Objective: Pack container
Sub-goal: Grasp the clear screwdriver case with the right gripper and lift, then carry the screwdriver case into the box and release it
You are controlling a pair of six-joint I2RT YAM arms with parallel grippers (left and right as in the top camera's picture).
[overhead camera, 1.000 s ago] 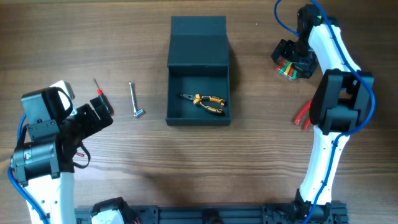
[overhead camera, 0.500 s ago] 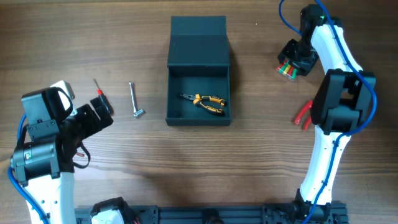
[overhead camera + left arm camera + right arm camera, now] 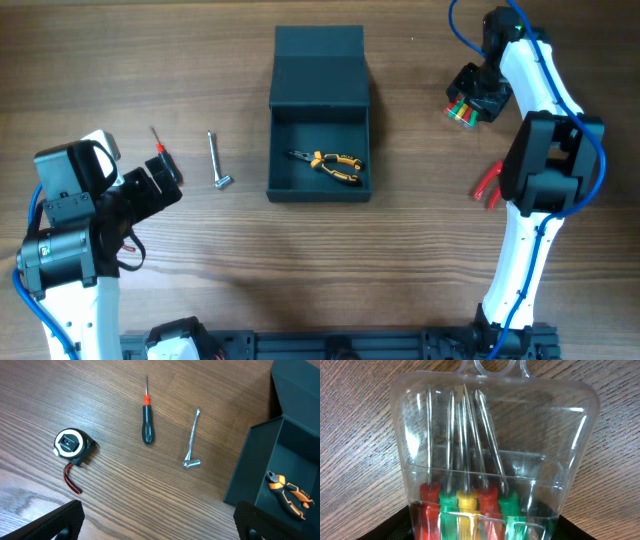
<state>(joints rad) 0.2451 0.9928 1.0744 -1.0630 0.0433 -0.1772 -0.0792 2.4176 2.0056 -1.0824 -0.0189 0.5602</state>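
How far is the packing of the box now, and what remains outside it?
Done: the pliers lie in the open container. In hand: the right claw is at the clear screwdriver set; a firm grip is not certain. Left: the tape measure, black screwdriver and metal wrench near the open left claw, and a red-handled tool beside the right arm.

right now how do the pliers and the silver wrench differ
The pliers lie inside the container; the silver wrench lies on the table left of it. The pliers have orange and black handles; the wrench is bare metal. Both lie flat, ungripped.
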